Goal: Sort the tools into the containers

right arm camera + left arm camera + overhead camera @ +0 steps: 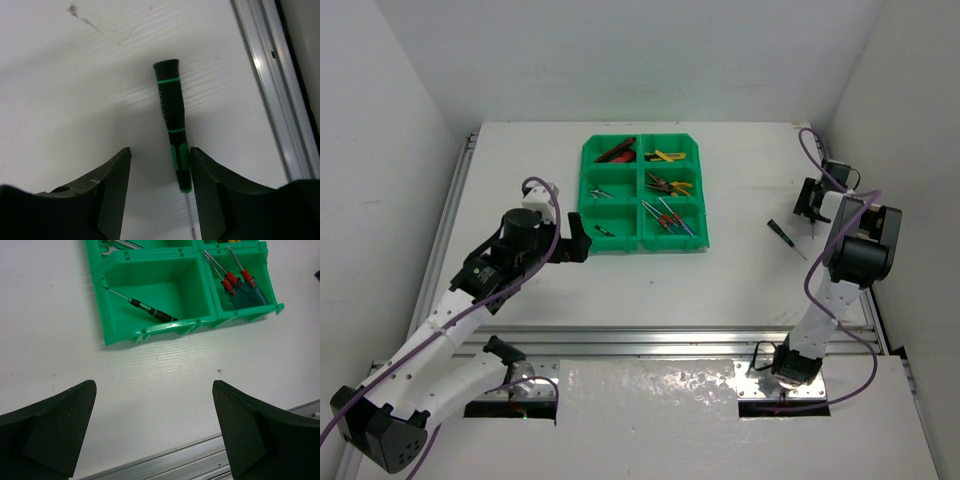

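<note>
Top external view: the sorting looks nearly done. All six bins of the green tray [641, 200] hold tools, and only two black-and-green screwdrivers lie out on the worktop [720, 290], well to the tray's right. The right tool [160, 152] is low over one of them, half-open. Its fingers [112, 190] straddle the handle without gripping it, and the handle sits just beside the right-hand one; contact is unclear. A similar screwdriver [150, 311] lies in the near-left bin, likely where this one belongs. The left tool [154, 390] is spread wide and empty, near that bin.
</note>
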You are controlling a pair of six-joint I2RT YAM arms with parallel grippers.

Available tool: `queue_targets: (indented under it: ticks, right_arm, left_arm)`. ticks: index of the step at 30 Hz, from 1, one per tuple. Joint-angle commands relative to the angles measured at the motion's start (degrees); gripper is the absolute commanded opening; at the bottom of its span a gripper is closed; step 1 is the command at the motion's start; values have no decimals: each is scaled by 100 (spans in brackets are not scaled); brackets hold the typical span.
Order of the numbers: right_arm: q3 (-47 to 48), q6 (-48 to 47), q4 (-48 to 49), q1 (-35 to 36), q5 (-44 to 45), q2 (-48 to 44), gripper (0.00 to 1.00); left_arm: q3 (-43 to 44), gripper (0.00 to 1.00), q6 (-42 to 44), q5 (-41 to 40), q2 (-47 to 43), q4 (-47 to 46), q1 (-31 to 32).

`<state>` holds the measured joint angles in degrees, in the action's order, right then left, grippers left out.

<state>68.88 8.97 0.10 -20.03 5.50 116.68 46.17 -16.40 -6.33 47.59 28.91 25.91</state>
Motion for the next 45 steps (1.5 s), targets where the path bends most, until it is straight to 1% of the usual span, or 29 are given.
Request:
queue_targets:
  ticks: [1, 3, 5, 6, 7, 11, 13, 14, 15, 17, 18, 21, 22, 23, 24, 25, 27, 28, 31, 34, 35, 37, 38, 39, 40, 41, 43, 44, 45]
  right_arm:
    - [160, -80, -343, -1, -382, 372, 51]
    - [178, -80, -405, -1, -435, 443, 40]
    - [257, -80, -528, 17, -462, 521, 16]
    - [266, -89, -563, 26, -410, 513, 2]
    - [231, -150, -520, 52, -313, 487, 0]
    - [178, -510, -563, 367, -41, 303, 0]
    - [397, -616, -817, 508, 135, 258, 0]
    - [598, -512, -1288, 544, -38, 285, 0]
    - [931, -328, -1458, 553, -223, 285, 0]
    - [978, -203, -1495, 605, -522, 171, 0]
    - [891, -159, -1399, 675, -584, -38, 0]
    - [251, 94, -917, 764, -1032, -426, 0]
    - [-300, 218, -280, 773, -1138, -784, 0]
    - [-566, 410, 40, 773, -1339, -970, 0]
    - [-865, 499, 452, 781, -1332, -1155, 0]
    - [-1364, 579, 1117, 799, -1358, -1496, 0]
    - [-1780, 772, 1649, 834, -1454, -1797, 0]
    - [-2191, 825, 2182, 869, -1525, -2085, 0]
    - [-2825, 948, 2949, 1036, -1368, -2648, 0]
    - [-3143, 958, 3276, 1246, -1323, -3036, 0]
    - [-3144, 844, 3251, 1343, -1314, -3246, 0]
    - [-3048, 563, 3050, 1825, -1271, -3388, 0]
    - [-2995, 153, 2970, 1993, -1323, -3459, 0]
    - [-2908, -69, 2857, 2464, -1419, -3459, 0]
    - [-2698, -297, 2629, 2669, -1977, -3433, 0]
    - [-2357, -778, 2209, 3037, -2696, -3320, 1]
    - [-1899, -1622, 1689, 3495, -2887, -3083, 2]
    - [-1600, -1879, 1347, 3671, -3027, -2899, 2]
    - [-945, -2090, 648, 3986, -3167, -2453, 1]
  left_arm:
    - [14, 100, 85, 61, -22, -245, 46]
    - [15, 100, 85, 61, -22, -236, 37]
    - [15, 100, 93, 79, -13, -245, 37]
    - [15, 100, 93, 96, -22, -245, 37]
    - [23, 100, 102, 105, -31, -254, 28]
    - [15, 100, 111, 202, -22, -280, 28]
    - [15, 100, 120, 220, -22, -289, 19]
    - [6, 100, 120, 228, -31, -298, 19]
    - [6, 100, 120, 228, -40, -307, 19]
    - [-3, 100, 120, 228, -57, -324, 11]
    - [-12, 100, 120, 220, -83, -324, 10]
    - [-21, 100, 129, 228, -110, -342, 2]
    - [-21, 100, 129, 263, -101, -359, 2]
    - [-21, 100, 129, 272, -92, -359, -7]
    - [-21, 100, 129, 281, -66, -359, -7]
    - [-29, 100, 129, 307, -49, -359, -7]
    - [-29, 100, 146, 334, -31, -377, -16]
    - [-29, 100, 146, 325, -22, -386, -16]
    - [-21, 100, 138, 264, -22, -377, -42]
    - [-21, 100, 129, 211, -13, -359, -51]
    - [-21, 100, 137, 202, -13, -368, -60]
    - [-21, 100, 137, 167, -22, -368, -69]
    - [-21, 100, 137, 158, -13, -368, -112]
    - [-12, 100, 137, 149, -13, -368, -130]
    - [-12, 100, 137, 141, -13, -368, -156]
    - [-12, 100, 137, 123, -31, -377, -200]
    - [-12, 100, 129, 62, -66, -377, -235]
    - [-12, 100, 120, 35, -92, -377, -253]
    - [-3, 100, 120, -35, -145, -377, -253]
